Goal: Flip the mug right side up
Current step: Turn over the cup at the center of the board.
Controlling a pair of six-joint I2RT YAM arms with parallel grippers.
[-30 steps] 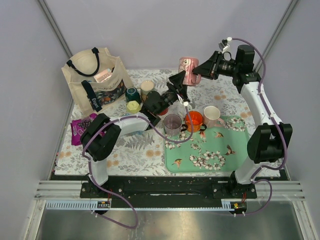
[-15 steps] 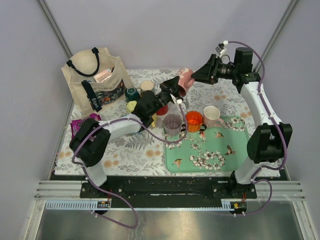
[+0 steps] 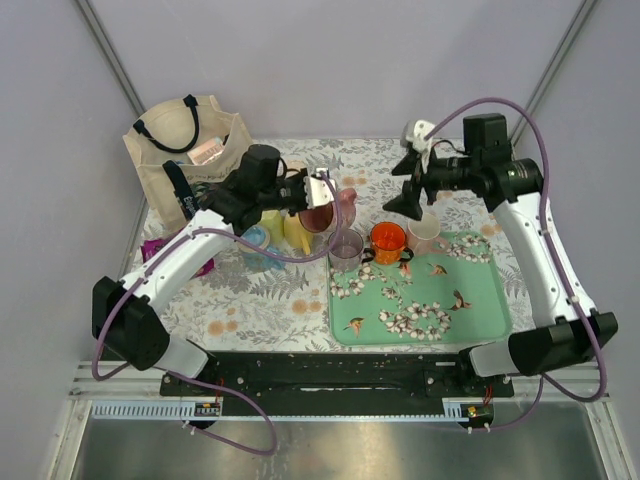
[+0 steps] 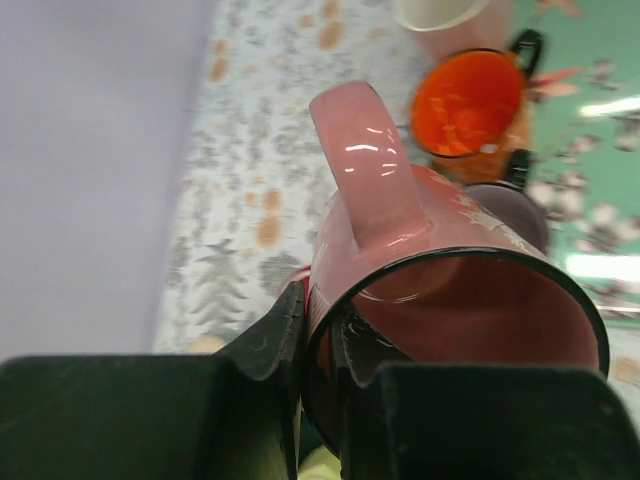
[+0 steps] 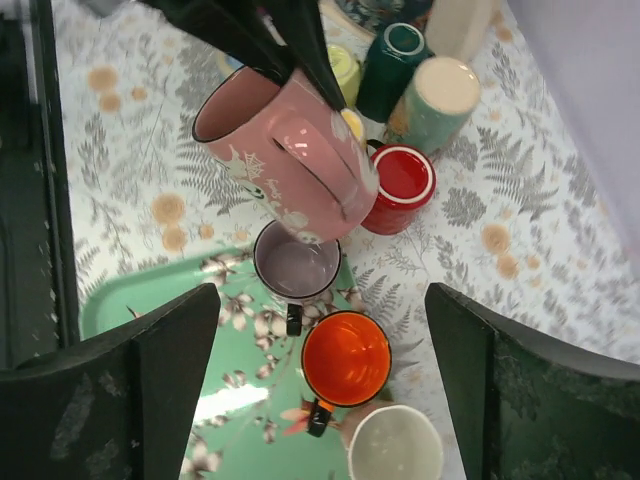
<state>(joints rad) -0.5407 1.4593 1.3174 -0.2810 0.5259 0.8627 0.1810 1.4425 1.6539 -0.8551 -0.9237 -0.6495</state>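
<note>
The pink mug [image 3: 332, 207] hangs tilted in the air over the middle of the table, its mouth turned sideways and slightly up. My left gripper [image 3: 312, 196] is shut on its rim. In the left wrist view one finger sits inside and one outside the wall of the pink mug [image 4: 420, 240], the handle pointing away. My right gripper [image 3: 408, 196] is open and apart from it, to the right. From the right wrist, the pink mug [image 5: 290, 150] shows above my empty right gripper [image 5: 320, 375].
A green floral tray [image 3: 440, 300] lies at right. An orange mug [image 3: 388, 240], a greyish mug [image 3: 346, 246] and a cream mug [image 3: 425, 230] stand by its far edge. Red [image 5: 400, 178], green [image 5: 393, 55] and yellow [image 3: 290, 230] cups cluster under the pink mug. A tote bag [image 3: 190, 160] stands far left.
My right gripper has let go of the pink mug and opened wide. The left gripper closed on the rim and carried the mug down and left, turning it.
</note>
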